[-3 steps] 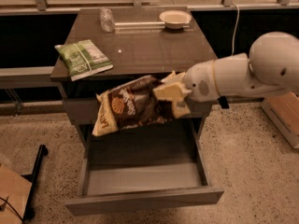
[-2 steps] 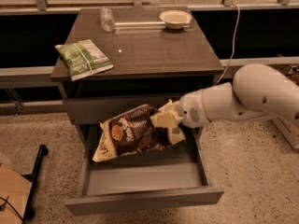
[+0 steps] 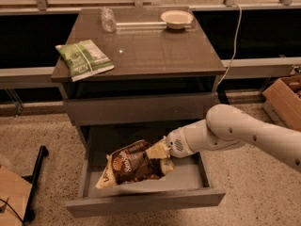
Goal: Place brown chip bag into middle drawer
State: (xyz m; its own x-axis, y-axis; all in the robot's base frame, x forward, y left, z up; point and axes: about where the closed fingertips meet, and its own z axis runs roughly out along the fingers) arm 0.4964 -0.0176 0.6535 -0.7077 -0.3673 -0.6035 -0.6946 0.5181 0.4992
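The brown chip bag (image 3: 133, 165) is dark brown with cream-yellow ends and an orange shell mark. It lies tilted inside the open middle drawer (image 3: 146, 202), its left end low near the tray's left side. My gripper (image 3: 162, 153) reaches in from the right and is shut on the bag's right cream end, just above the tray floor. The white arm (image 3: 235, 131) stretches away to the right. The closed drawer front (image 3: 141, 108) sits directly above.
On the cabinet top (image 3: 155, 51) lie a green-and-white bag (image 3: 83, 59), a clear cup (image 3: 108, 20) and a white bowl (image 3: 177, 19). A cardboard box (image 3: 284, 98) stands at the right. A black stand (image 3: 35, 173) is on the floor at the left.
My gripper has come down and a little left with the brown chip bag, from level with the upper drawer front into the open middle drawer.
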